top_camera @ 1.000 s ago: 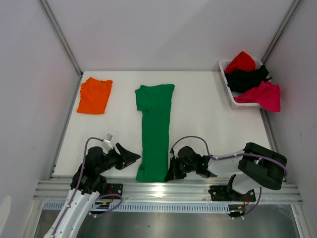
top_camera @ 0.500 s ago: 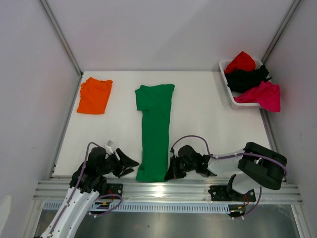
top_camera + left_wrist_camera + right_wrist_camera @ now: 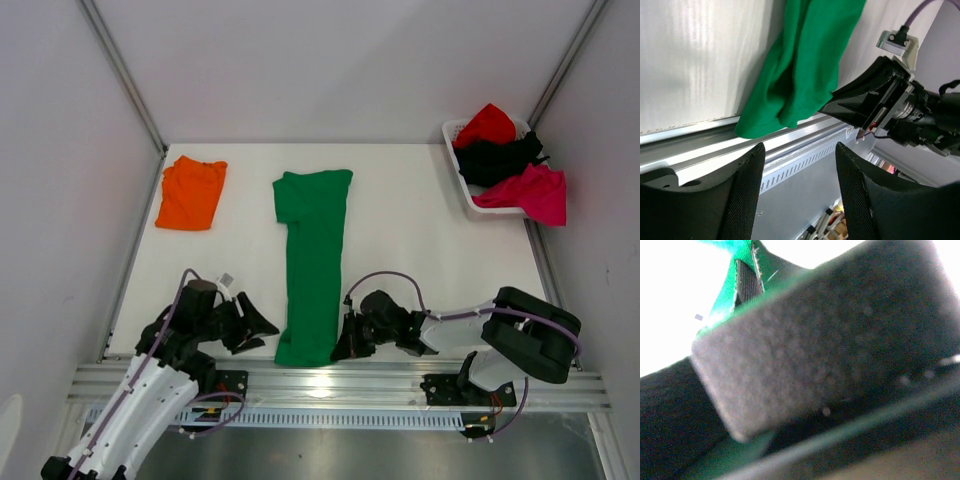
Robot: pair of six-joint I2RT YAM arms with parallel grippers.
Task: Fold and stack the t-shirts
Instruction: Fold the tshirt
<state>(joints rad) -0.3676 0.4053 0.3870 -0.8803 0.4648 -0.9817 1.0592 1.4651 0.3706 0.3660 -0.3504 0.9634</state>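
Observation:
The bright green t-shirt [image 3: 312, 260] lies as a long narrow strip down the middle of the table, its near end at the front edge. It also shows in the left wrist view [image 3: 800, 75]. My left gripper [image 3: 256, 328] is open and empty just left of that near end; its fingers [image 3: 747, 195] frame the table's front rail. My right gripper [image 3: 344, 342] is at the strip's near right corner, with green cloth [image 3: 735, 275] pinched at its pad [image 3: 830, 335]. The orange t-shirt [image 3: 190, 192] lies folded at the far left.
A white basket [image 3: 457, 170] at the far right holds red [image 3: 486, 124], black [image 3: 500, 158] and magenta [image 3: 530, 192] shirts. The aluminium front rail [image 3: 330, 380] runs along the table's near edge. White walls close in on both sides.
My left arm has swung and its gripper has shifted a little toward the near edge, still left of the green shirt. The right arm and the shirts have not moved.

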